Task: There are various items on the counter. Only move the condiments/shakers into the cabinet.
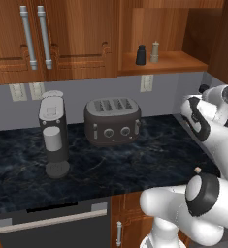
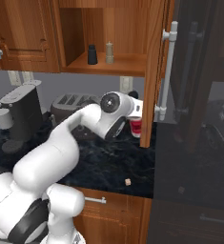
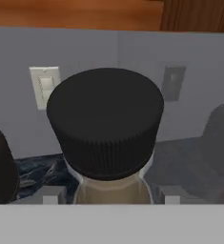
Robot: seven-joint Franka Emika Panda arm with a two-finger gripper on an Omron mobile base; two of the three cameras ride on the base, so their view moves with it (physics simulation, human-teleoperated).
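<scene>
Surface: black marbled, runs along grey wall.
Cabinet: open shelf above surface's right end.
Coffee machine: left part of surface.
Toaster: mid surface, near back edge.
Bottle: clear, red label, dark cap; upright at surface's right end, below shelf, between fingers.
Hand: part open, straddling bottle neck; contact cannot be told.
Black shaker, wooden shaker: side by side on shelf.
</scene>
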